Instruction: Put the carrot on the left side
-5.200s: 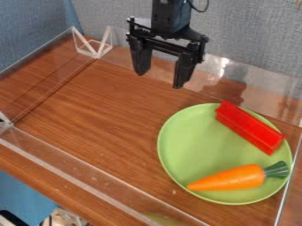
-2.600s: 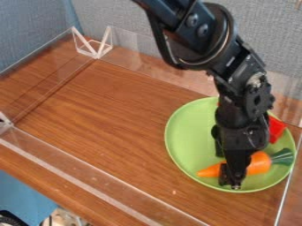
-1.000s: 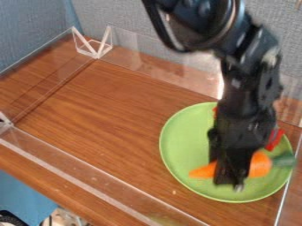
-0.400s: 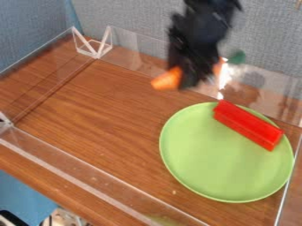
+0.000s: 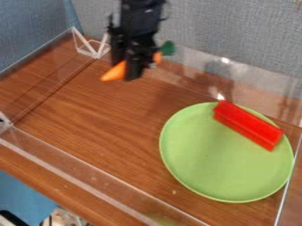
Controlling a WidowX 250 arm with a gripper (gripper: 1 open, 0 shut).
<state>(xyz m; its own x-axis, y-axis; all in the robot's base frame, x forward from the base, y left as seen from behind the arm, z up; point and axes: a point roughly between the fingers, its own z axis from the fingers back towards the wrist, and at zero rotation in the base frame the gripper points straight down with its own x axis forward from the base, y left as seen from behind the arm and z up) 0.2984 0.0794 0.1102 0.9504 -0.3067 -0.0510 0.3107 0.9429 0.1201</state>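
Carrot [image 5: 119, 70] is up in the air, clamped in your gripper [image 5: 133, 67], over the back-left part of the table [image 5: 94, 124]. Orange tip sticks out to the left of the fingers and angles slightly down; the green stub [image 5: 165, 49] shows on the right side of the gripper. It is not touching the wood.

Your arm comes down from the top edge of the frame, roughly vertical, black wrist straight above the gripper, gripper pointing down at the table. Fingers are closed on the carrot's middle; the frame is a bit blurred there, so exact finger contact is hard to read.

Plate [image 5: 213, 177] sits at the right front, well apart from the gripper. Red block [image 5: 248, 124] lies on the plate's back-right part, running diagonally. Rest of the plate is bare green.

White wire stand [image 5: 84, 41] is at the back-left corner, just left of and behind the gripper. Clear plastic walls [image 5: 71, 168] run along the table's edges. Wood under and left of the carrot is bare brown grain.
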